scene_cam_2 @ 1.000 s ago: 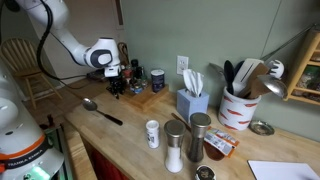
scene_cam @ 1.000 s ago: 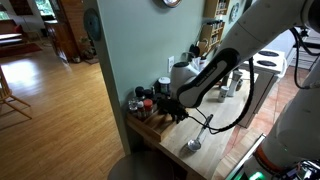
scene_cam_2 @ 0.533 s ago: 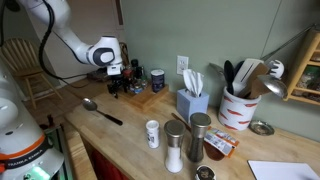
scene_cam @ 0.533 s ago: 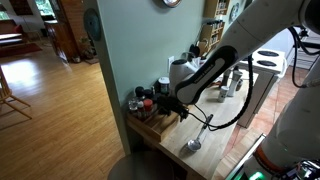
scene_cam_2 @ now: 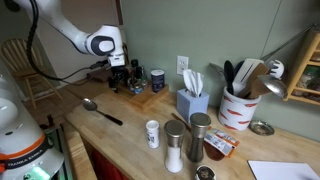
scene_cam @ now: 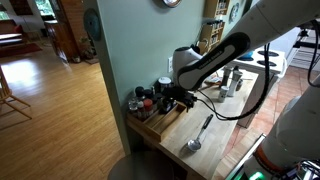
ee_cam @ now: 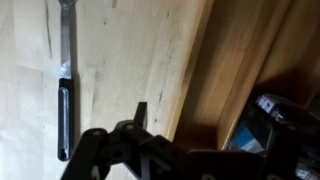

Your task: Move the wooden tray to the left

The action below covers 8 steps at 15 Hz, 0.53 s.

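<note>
The wooden tray [scene_cam: 158, 122] sits at the end of the counter by the wall, with dark jars [scene_cam: 143, 101] on it. It also shows in an exterior view [scene_cam_2: 138, 93] and in the wrist view [ee_cam: 235, 60], where its raised rim runs diagonally. My gripper [scene_cam: 181, 99] hovers just above the tray's near edge, also in an exterior view [scene_cam_2: 121, 78]. In the wrist view my gripper [ee_cam: 200, 130] is open, one finger [ee_cam: 141, 112] over the counter side of the rim. It holds nothing.
A long spoon [scene_cam_2: 101, 109] lies on the counter beside the tray, also in the wrist view [ee_cam: 65, 95]. Shakers [scene_cam_2: 175, 146], a blue napkin holder [scene_cam_2: 192, 101] and a utensil crock [scene_cam_2: 238, 106] stand further along. The counter's end edge is just past the tray.
The gripper has opened, let go of the tray's edge and risen a little above it. The tray stays where it was.
</note>
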Available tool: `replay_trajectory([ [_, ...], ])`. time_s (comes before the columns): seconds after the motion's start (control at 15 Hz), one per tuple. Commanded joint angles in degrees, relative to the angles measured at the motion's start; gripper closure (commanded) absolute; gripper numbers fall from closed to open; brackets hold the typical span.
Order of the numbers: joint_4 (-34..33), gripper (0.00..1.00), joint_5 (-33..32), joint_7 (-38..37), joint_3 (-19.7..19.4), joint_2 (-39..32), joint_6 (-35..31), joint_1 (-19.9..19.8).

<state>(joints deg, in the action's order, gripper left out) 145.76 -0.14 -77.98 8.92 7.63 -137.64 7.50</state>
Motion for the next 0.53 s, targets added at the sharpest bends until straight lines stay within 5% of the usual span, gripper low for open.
replay_trajectory([
  [0.0,-1.81,0.0,5.45,15.23,-2.16,8.64,11.23,-0.03],
  [0.07,-3.05,0.0,5.65,19.38,-5.02,10.53,14.23,2.27],
  [0.47,-9.17,0.0,8.09,43.33,-6.29,17.67,26.45,-1.4],
])
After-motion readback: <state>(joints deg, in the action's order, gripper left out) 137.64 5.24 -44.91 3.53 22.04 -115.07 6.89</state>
